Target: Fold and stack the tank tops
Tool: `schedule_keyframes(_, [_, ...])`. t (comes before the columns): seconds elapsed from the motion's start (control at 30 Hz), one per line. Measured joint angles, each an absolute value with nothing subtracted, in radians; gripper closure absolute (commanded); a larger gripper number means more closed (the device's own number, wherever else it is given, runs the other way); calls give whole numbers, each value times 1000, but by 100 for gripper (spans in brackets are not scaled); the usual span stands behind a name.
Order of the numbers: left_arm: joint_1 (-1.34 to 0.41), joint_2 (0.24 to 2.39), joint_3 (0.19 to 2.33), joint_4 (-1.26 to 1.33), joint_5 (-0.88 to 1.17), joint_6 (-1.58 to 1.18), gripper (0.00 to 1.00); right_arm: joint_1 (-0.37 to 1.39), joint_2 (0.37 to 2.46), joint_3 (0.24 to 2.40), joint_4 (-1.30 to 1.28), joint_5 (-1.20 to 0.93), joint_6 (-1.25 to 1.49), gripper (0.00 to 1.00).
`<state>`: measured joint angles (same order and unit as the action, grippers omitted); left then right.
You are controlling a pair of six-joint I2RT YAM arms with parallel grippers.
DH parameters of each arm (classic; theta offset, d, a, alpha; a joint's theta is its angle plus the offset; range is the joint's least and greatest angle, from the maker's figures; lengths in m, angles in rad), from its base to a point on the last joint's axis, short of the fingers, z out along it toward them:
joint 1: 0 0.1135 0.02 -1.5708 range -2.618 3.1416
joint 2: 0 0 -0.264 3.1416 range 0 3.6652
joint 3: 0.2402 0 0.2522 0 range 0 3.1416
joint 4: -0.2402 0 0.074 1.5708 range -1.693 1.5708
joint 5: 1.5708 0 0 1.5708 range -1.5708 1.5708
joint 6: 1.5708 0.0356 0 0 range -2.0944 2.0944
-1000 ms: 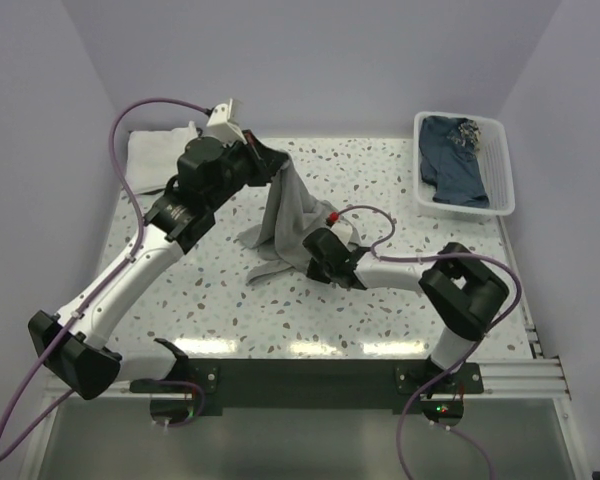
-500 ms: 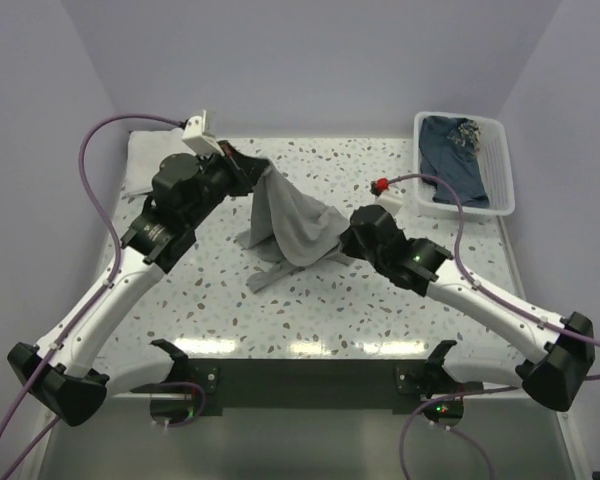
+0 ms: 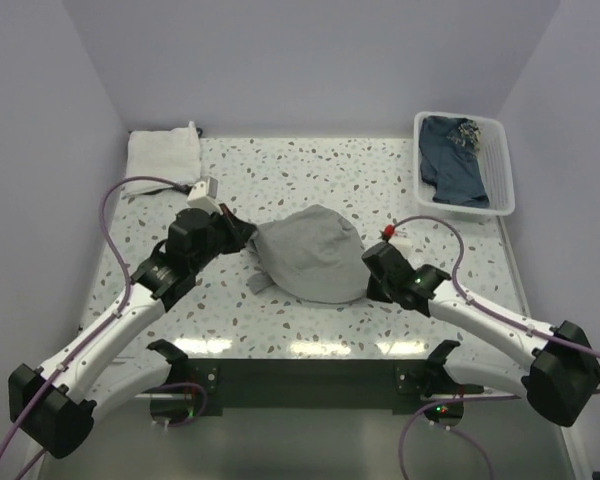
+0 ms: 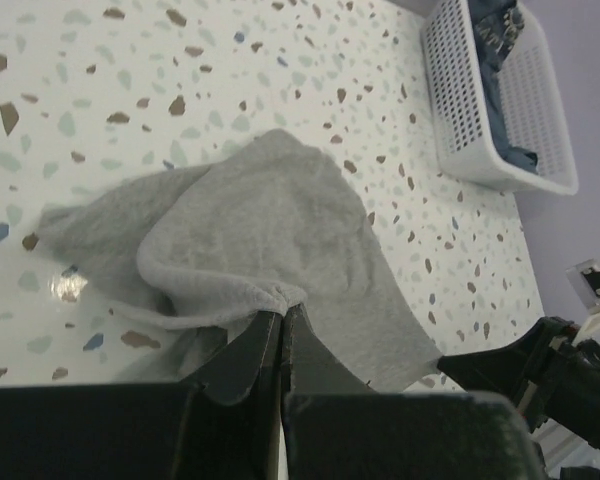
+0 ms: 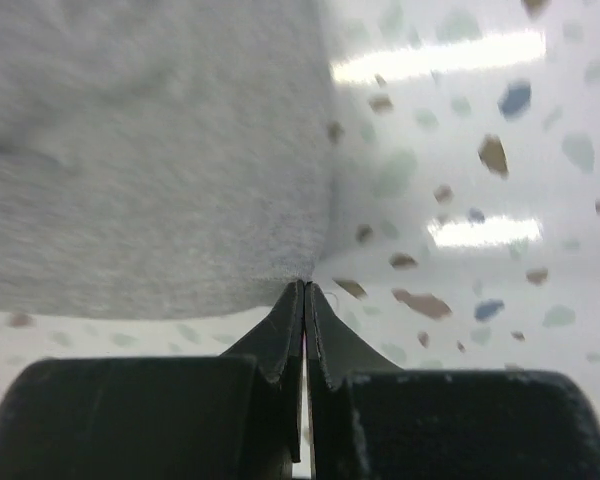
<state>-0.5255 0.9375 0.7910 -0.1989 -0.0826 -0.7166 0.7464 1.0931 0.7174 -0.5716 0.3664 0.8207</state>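
Grey jersey, limp and light by the look of it: in the top view the grey tank top (image 3: 310, 258) lies mid-worktop (image 3: 310, 170), bulging between the two arms. The left end effector (image 3: 248, 233) nips its 9 o'clock edge and the right end effector (image 3: 370, 272) its 4 o'clock edge. A white folded cloth (image 3: 163, 152), probably the other tank top, sits at 10 o'clock. A white basket (image 3: 500, 205) holding a dark blue garment (image 3: 450, 165) sits at 2 o'clock.

In the left wrist view, the left end effector (image 4: 282, 325) is pressed together on a gathered hem. The grey tank top (image 4: 270, 220) fans away from it in loose, overlapping layers.

In the right wrist view, the right end effector (image 5: 304, 300) is pinched shut on a mere sliver of the edge of the grey tank top (image 5: 150, 150).

Such cloth should sag, crease and keep no shape. A thin pinch may slip, so hems and corners look the safest holds, drawn taut before laying flat. No brand, label or writing is readable anywhere.
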Motion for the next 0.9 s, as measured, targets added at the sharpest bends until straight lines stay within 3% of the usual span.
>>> schedule_keyframes(0.13, [-525,910,706,-203,-76,-741,100,747,1059,562,-612,312,863,98])
schedule_keyframes(0.17, [-525,905,692,-203,-73,-744,100,747,1049,546,-622,301,873,84])
schedule_keyframes(0.27, [-525,891,667,-203,-63,-750,100,747,1020,532,-636,292,900,66])
schedule_keyframes(0.9, [-525,864,641,-188,-29,-760,100,751,1095,470,-477,272,977,62])
